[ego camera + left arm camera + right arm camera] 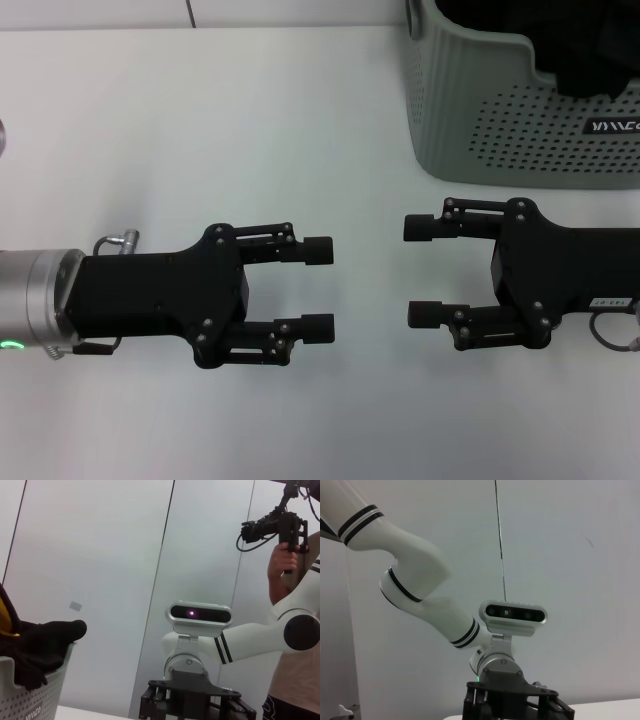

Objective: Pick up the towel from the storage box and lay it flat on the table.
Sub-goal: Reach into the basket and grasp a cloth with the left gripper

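Head view showed both arms low over the table [200, 130], their grippers pointed at one another across a bare stretch of white top. The left gripper [318, 288] had its two black fingers spread wide, with nothing between them, and the right gripper [422, 271] stood the same way, wide and empty, its fingertips apart from those of the left. The storage box [480, 110] sat on the table at the far right, beyond the right gripper and not touched by it, its dotted wall and small black label facing the camera. Dark black fabric [590, 50] filled the part of its inside that showed there. In the left wrist view the box [30, 695] appeared at the edge with the black fabric [45, 640] heaped over its rim, and a small patch of mustard yellow, the towel [4, 617], showed beside that fabric, inside the box. Farther off in that view a person [295, 645] held up a camera rig [275, 527].
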`<action>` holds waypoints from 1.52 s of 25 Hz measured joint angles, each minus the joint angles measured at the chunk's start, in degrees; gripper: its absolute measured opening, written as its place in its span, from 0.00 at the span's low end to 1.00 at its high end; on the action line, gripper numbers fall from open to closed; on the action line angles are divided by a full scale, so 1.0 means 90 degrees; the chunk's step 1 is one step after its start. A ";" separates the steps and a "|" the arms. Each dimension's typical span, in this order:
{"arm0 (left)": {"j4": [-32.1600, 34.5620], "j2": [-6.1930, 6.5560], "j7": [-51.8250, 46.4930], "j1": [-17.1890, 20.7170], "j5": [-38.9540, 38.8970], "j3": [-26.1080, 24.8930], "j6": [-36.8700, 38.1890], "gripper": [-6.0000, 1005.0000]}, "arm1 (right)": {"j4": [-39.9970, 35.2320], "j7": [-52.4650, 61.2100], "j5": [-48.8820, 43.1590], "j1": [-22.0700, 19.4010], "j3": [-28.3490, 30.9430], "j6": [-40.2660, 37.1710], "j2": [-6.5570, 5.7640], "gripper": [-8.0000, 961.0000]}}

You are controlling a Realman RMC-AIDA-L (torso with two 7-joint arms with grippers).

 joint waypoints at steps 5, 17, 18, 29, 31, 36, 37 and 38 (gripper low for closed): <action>-0.0020 0.0000 -0.0004 -0.0018 -0.0020 0.0000 0.0000 0.70 | 0.0000 -0.0003 0.0003 0.0000 0.0000 0.0007 0.0004 0.77; -0.0037 0.0021 0.0047 -0.0048 -0.0533 -0.0009 0.0000 0.70 | 0.0059 -0.0079 0.0003 0.0001 0.0042 0.0034 0.0014 0.77; -0.0041 0.0032 0.0052 -0.0053 -0.0710 -0.0009 0.0001 0.70 | 0.0095 -0.0081 0.0004 -0.0001 0.0047 0.0037 0.0013 0.77; -0.0125 0.0095 -0.1022 -0.0789 -0.2419 -0.0013 -0.0214 0.70 | 0.0815 -0.0399 0.0004 -0.0028 0.0049 0.0215 0.0022 0.77; -0.0142 -0.0008 -0.1496 -0.1088 -0.2561 -0.0013 -0.0528 0.70 | 0.0831 -0.0403 0.0004 -0.0029 0.0050 0.0227 0.0025 0.77; -0.0156 -0.0342 -0.2522 -0.1623 -0.2721 -0.0013 -0.1329 0.70 | 0.0941 -0.0504 0.0054 -0.0029 0.0049 0.0236 0.0031 0.77; -0.0156 -0.0342 -0.2522 -0.1623 -0.2721 -0.0013 -0.1329 0.70 | 0.0969 -0.0544 0.0068 -0.0029 0.0049 0.0240 0.0031 0.77; -0.0164 -0.0408 -0.2709 -0.1679 -0.2796 -0.0015 -0.1441 0.70 | 0.0994 -0.0569 0.0076 -0.0032 0.0049 0.0246 0.0034 0.77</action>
